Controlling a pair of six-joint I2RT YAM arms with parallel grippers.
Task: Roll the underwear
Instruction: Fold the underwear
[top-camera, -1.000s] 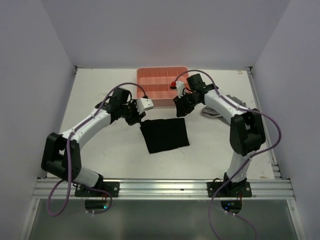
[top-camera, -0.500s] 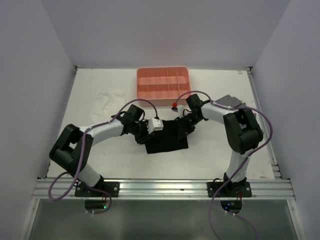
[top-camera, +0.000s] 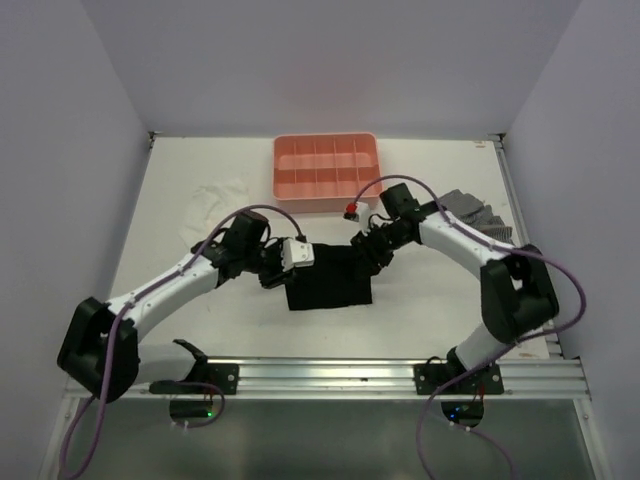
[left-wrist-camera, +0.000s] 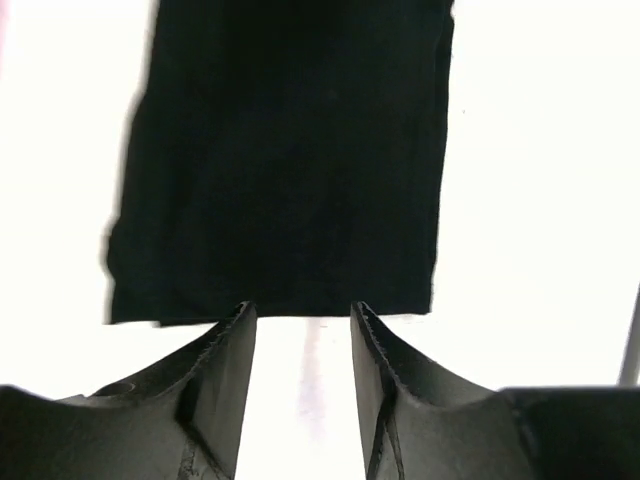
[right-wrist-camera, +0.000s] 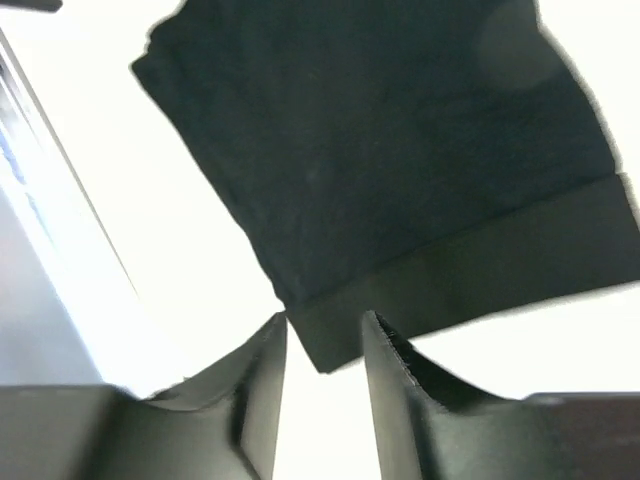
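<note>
Hovering at edges of the underwear, both my jaws gape empty; a shallow pinch could catch one layer.

underwear | plain black | flat on table | near pink tray

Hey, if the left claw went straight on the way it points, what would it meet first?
Probably the underwear: its edge lies just ahead of the open left claw, though its height over the table is unclear.
</note>
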